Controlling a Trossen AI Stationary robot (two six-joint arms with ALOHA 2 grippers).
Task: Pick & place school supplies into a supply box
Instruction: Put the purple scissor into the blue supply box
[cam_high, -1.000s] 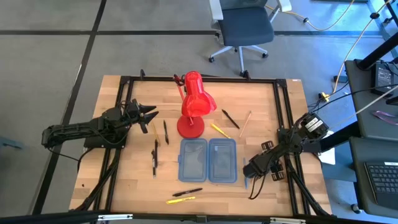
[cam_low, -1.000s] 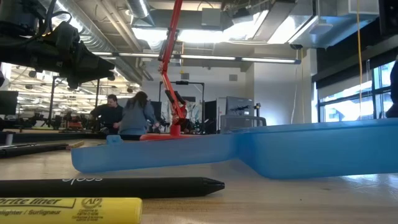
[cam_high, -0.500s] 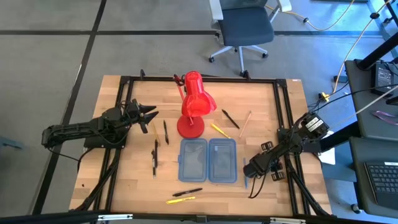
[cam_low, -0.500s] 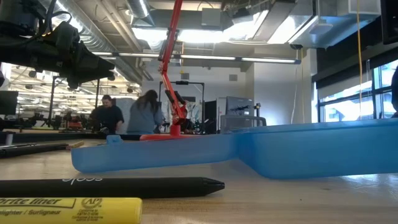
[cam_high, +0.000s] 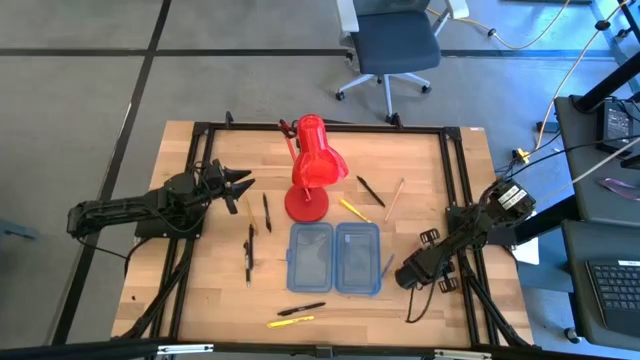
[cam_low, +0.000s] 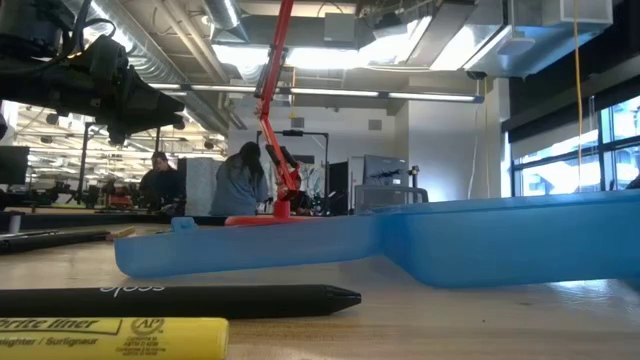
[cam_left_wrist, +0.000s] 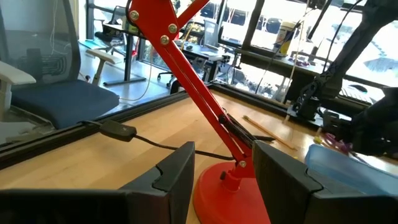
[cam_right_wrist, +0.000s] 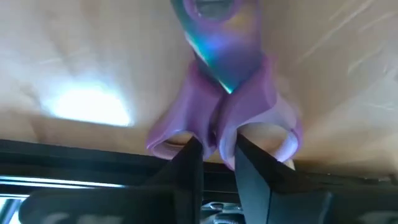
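Observation:
The open blue supply box (cam_high: 334, 257) lies flat in the table's middle, in front of the red lamp (cam_high: 314, 168). My right gripper (cam_high: 403, 273) is just right of the box, shut on the purple-handled scissors (cam_right_wrist: 225, 93). My left gripper (cam_high: 240, 183) is open and empty at the table's left, facing the lamp's base (cam_left_wrist: 217, 186). Pens and pencils lie loose on the wood: black ones (cam_high: 248, 254) (cam_high: 266, 212) left of the box, and a black marker (cam_high: 302, 309) and yellow highlighter (cam_high: 290, 321) near the front edge. My right gripper pinches the scissors between its two fingers (cam_right_wrist: 189, 163) where the two purple handle loops (cam_right_wrist: 219, 134) meet. The fingers lie along the scissors, which stick out ahead of them with the iridescent blades (cam_right_wrist: 217, 43) foremost. Whether the scissors are clear of the table, I cannot tell.
A yellow pen (cam_high: 352, 209), a black pen (cam_high: 370, 191) and a wooden pencil (cam_high: 395, 198) lie behind the box, to the right of the lamp. A black frame (cam_high: 455, 190) borders the table. People stand in the room beyond (cam_low: 240, 185).
My right gripper has closed on the scissors beside the box's right edge. A thin blue stick there has swung from pointing at the table's near edge to pointing toward the box. My left arm has kept still.

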